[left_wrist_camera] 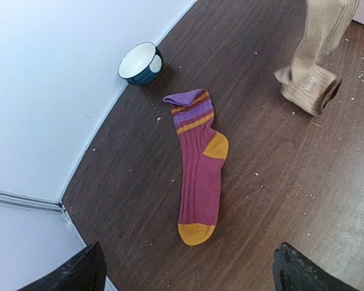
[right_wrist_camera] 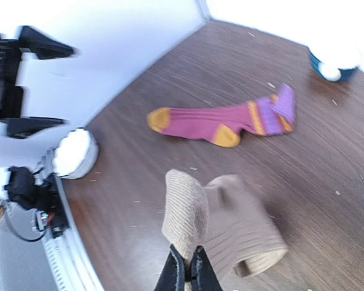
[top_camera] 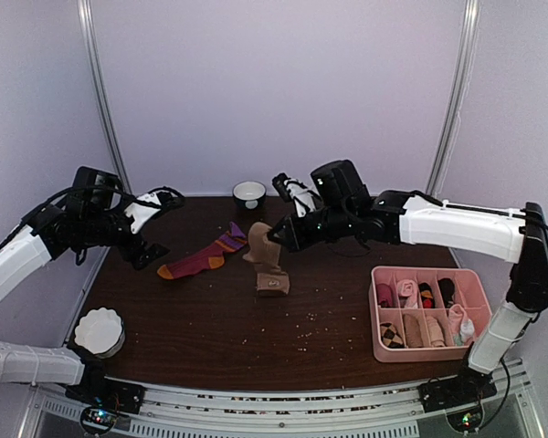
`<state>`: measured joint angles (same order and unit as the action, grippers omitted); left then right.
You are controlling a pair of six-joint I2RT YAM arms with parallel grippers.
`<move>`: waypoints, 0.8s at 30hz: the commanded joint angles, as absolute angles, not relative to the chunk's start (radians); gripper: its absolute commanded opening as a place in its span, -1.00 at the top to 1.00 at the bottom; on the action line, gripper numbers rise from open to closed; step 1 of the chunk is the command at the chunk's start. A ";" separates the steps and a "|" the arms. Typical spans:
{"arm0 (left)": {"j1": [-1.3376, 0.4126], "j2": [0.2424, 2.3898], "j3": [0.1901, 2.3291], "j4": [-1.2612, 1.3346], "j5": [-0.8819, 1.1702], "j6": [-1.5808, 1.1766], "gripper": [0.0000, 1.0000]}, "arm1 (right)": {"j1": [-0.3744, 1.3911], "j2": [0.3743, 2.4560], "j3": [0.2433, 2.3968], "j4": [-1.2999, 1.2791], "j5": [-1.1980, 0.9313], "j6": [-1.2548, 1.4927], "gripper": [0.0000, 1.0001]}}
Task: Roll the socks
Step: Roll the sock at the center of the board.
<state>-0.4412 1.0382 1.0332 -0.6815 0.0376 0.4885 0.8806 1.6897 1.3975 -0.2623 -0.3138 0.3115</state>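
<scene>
Broadly, the dark table (top_camera: 210,328) carries both socks in its far middle.

The red sock (top_camera: 201,260) lies flat and stretched out. Its long axis runs from near-left to far-right, with the orange toe pointing left and the purple-striped cuff to the right, one corner of the cuff folded over. It looks thin, limp and very light, so it should drag or bunch rather than slide cleanly. I judge the toe end the best place to take hold, as a roll can start there and run toward the cuff.

The tan sock (top_camera: 265,260) is just right of that cuff, not lying flat. It hangs roughly upright from a pinch at its top, and its lower end, which looks like the open cuff, sits crumpled on the table. The ribbed knit seems soft and floppy and will not hold a shape by itself. It probably needs laying out straight before any rolling.

The right gripper (right_wrist_camera: 188,260) has its fingers pressed together on a fold of the tan fabric. The left gripper (left_wrist_camera: 189,257) hovers left of the red sock's toe, fingers spread wide and gripping nothing.
</scene>
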 commanded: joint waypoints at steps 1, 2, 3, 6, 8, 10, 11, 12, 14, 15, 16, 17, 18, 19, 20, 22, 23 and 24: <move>-0.440 0.986 0.992 -0.658 0.170 0.493 -0.96 | 0.954 1.627 1.403 -0.301 -0.354 0.288 1.00; -0.440 0.984 0.993 -0.675 0.201 0.501 -0.96 | 0.973 1.611 1.406 -0.306 -0.357 0.285 1.00; -0.441 0.988 1.003 -0.697 0.236 0.508 -0.96 | 0.990 1.597 1.409 -0.309 -0.355 0.283 1.00; -0.442 0.994 1.013 -0.742 0.309 0.523 -0.96 | 1.025 1.571 1.413 -0.312 -0.356 0.287 1.00; -0.440 0.989 1.010 -0.755 0.347 0.530 -0.96 | 1.028 1.562 1.411 -0.301 -0.386 0.295 1.00; -0.441 0.985 1.005 -0.771 0.379 0.545 -0.96 | 1.028 1.557 1.402 -0.283 -0.412 0.296 1.00; -0.442 0.986 1.002 -0.776 0.391 0.549 -0.96 | 1.027 1.556 1.400 -0.279 -0.420 0.291 1.00; -0.442 0.986 0.996 -0.779 0.402 0.552 -0.96 | 1.021 1.559 1.394 -0.275 -0.429 0.287 1.00; -0.442 0.989 0.980 -0.781 0.416 0.556 -0.96 | 0.994 1.576 1.372 -0.247 -0.466 0.300 1.00; -0.443 0.991 0.972 -0.781 0.424 0.558 -0.96 | 0.976 1.590 1.361 -0.232 -0.480 0.312 1.00; -0.443 0.994 0.965 -0.781 0.433 0.561 -0.96 | 0.959 1.604 1.350 -0.221 -0.487 0.318 1.00; -0.442 1.001 0.960 -0.781 0.444 0.564 -0.96 | 0.942 1.624 1.340 -0.212 -0.494 0.319 1.00; -0.443 1.008 0.956 -0.780 0.457 0.567 -0.96 | 0.927 1.649 1.329 -0.197 -0.508 0.316 1.00; -0.445 1.018 0.951 -0.776 0.468 0.569 -0.94 | 0.910 1.675 1.317 -0.182 -0.524 0.313 1.00; -0.450 1.032 0.950 -0.773 0.478 0.572 -0.92 | 0.889 1.706 1.310 -0.171 -0.545 0.309 1.00; -0.473 1.066 0.949 -0.762 0.478 0.571 -0.88 | 0.851 1.786 1.315 -0.175 -0.599 0.284 1.00; -0.490 1.085 0.948 -0.754 0.476 0.572 -0.87 | 0.837 1.827 1.326 -0.201 -0.596 0.257 1.00; -0.510 1.106 0.945 -0.747 0.473 0.574 -0.86 | 0.826 1.863 1.347 -0.242 -0.576 0.224 1.00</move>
<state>-0.4591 1.0462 0.9607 -0.7834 0.4313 0.5549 0.8726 1.7309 1.3418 -0.1909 -0.5331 0.2939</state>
